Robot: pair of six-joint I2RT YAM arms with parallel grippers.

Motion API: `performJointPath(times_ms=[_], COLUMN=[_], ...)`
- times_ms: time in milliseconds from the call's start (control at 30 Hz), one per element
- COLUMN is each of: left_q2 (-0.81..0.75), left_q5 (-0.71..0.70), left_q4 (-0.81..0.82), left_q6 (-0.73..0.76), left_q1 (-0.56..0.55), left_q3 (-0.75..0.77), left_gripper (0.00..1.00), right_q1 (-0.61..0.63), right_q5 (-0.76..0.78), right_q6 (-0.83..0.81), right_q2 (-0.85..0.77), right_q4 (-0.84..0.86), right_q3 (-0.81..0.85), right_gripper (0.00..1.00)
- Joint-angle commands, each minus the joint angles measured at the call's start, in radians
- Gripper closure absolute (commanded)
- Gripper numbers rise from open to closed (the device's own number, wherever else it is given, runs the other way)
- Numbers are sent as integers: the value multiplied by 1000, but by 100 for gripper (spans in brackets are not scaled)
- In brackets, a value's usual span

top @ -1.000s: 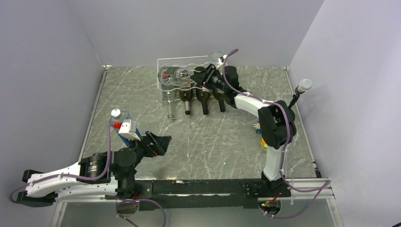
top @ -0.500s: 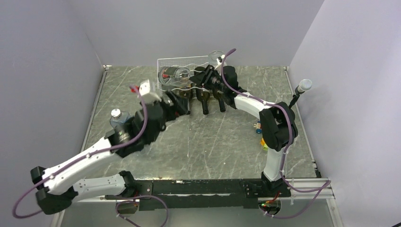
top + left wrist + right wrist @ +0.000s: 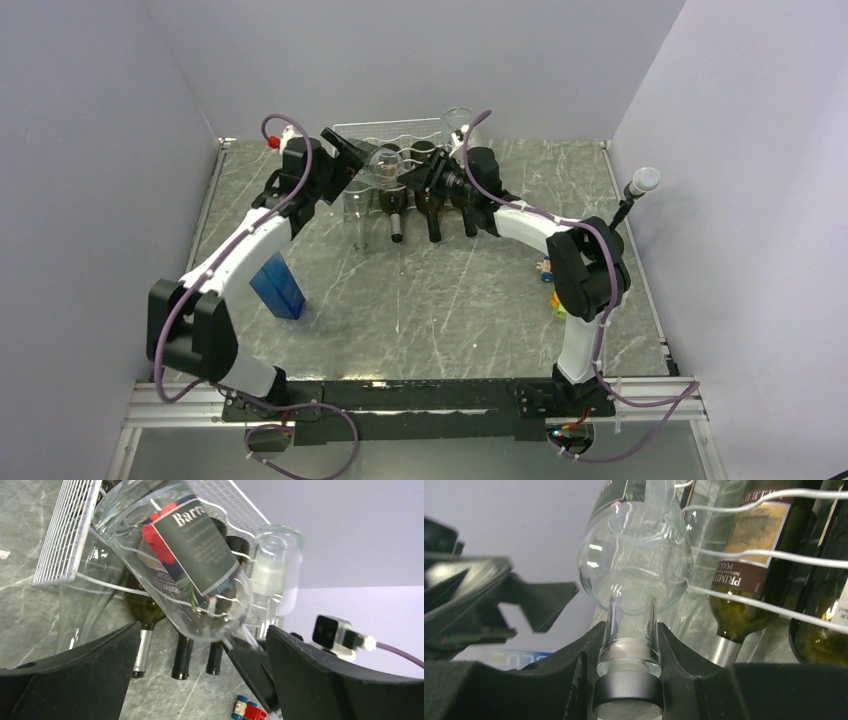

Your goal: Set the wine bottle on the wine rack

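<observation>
Right tool (image 3: 629, 652) is clamped on the neck of the wine bottle (image 3: 635, 565), just above the cap. The bottle is clear glass with a dark label and a red patch. It lies tilted at the upper tier of the wine rack (image 3: 405, 131), toward the left end, neck pointing right along the rack at my right arm. White wavy wires cross the body in both wrist views. I can't tell whether it sits fully in a cradle or hangs off the tool.

Left tool (image 3: 202, 630) is wide apart. Its fingers (image 3: 80, 672) stand either side of the bottle's fat end in its own camera, clear of the glass. In the top view it sits just beside the rack's left front corner.

Lower tier holds three dark bottles (image 3: 432, 215) side by side, necks sticking out front, with a clear bottle (image 3: 357, 212) at the left end. A second clear bottle (image 3: 457, 120) sits at the rack's upper right.

Blue box (image 3: 277, 287) is on the table (image 3: 450, 300) by the left arm, well apart from the rack. Small coloured bits (image 3: 548, 272) lie beside the right arm.
</observation>
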Motion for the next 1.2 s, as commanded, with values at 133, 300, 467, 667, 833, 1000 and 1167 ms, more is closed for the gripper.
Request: performJointPath(times_ms=[133,300,467,667,833,1000,1167], left_q2=[224,324,405,427,456,479,480], left_q5=[134,124,158,166,190,213,222], left_q4=[57,5,-53,-65,-71,-73,-60], left_q6=[22,72,114,135,143,142,127], left_q1=[16,19,27,29,29,30,30], left_q3=[197,290,375,376,385,389,381], left_gripper=[1,1,1,3,5,6,8], right_q1=[9,37,90,97,95,81,79], right_q5=[-134,-159,-106,-116,-176,-243,-252], right_q6=[-142,-304,-448,-448,-407,-326,-286], right_q2=[-66,-41,11,102,167,209,226], right_q4=[-12,-182,-347,-384,-346,-269,-232], right_q3=[9,96,209,287,320,327,324], right_gripper=[100,100,100,95,83,67,40])
